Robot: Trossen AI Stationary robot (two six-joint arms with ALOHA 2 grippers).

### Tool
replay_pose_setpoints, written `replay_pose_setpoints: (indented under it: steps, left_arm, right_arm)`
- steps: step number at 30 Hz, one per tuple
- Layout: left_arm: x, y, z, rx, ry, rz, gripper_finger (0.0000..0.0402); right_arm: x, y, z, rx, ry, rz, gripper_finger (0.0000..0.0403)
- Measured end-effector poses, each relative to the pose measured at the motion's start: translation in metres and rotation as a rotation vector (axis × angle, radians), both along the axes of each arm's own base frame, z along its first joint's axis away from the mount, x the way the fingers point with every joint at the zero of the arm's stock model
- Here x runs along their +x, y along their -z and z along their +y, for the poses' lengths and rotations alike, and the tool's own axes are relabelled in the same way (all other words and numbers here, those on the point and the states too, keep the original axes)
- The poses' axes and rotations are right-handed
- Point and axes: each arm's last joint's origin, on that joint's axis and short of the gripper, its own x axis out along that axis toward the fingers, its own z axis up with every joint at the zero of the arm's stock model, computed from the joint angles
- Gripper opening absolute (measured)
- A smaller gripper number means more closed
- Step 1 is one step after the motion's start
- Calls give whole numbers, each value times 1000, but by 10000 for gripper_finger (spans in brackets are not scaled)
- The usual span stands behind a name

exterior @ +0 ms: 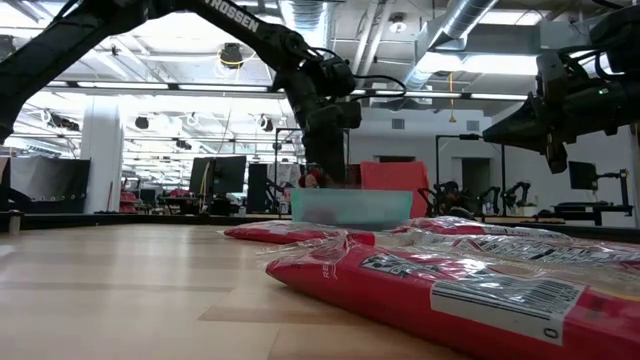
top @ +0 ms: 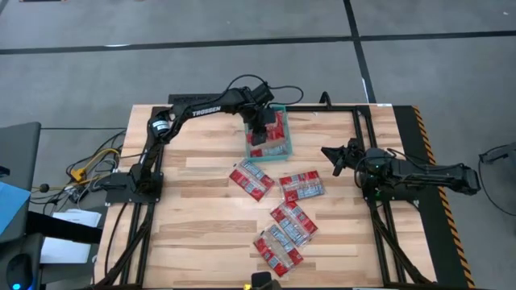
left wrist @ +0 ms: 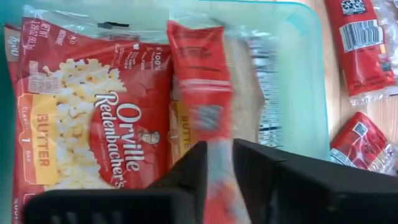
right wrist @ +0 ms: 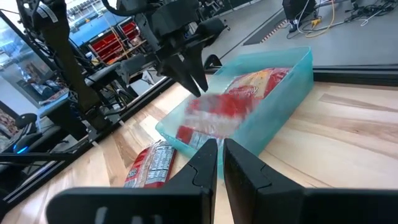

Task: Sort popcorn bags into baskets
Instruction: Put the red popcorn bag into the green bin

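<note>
The left end effector (top: 260, 129) hangs over the teal basket (top: 284, 129) at the far middle of the wooden surface (top: 193, 225), fingers slightly parted around a blurred red popcorn bag (left wrist: 198, 81). Another bag (left wrist: 93, 118) lies inside. Four bags (top: 300, 187) lie nearer. The right end effector (top: 334, 157) waits at right, fingers nearly together.

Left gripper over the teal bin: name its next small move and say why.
Probably part the jaws fully, then lift clear. The left gripper hangs over the teal bin with a blurred popcorn bag between its jaws above the bags already inside.
</note>
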Motion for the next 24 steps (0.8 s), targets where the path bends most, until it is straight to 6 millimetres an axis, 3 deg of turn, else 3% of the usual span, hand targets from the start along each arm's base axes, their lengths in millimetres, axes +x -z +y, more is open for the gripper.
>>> replay_pose_setpoints:
  steps: [8,11,15,19,24]
  left_arm:
    - [0,-5,-3,78,-37,69,167]
    - [-2,-27,1,40,-79,46,193]
    - [-18,-70,-6,-16,-50,101,202]
    - [-35,-99,-34,-45,25,199,195]
    - [-41,-100,-84,-68,135,278,188]
  right_arm:
    - [0,0,0,-1,0,0,54]
    - [0,0,0,-1,0,0,54]
    - [0,0,0,-1,0,1,54]
    - [0,0,0,-3,0,3,54]
    - [0,0,0,-3,0,3,54]
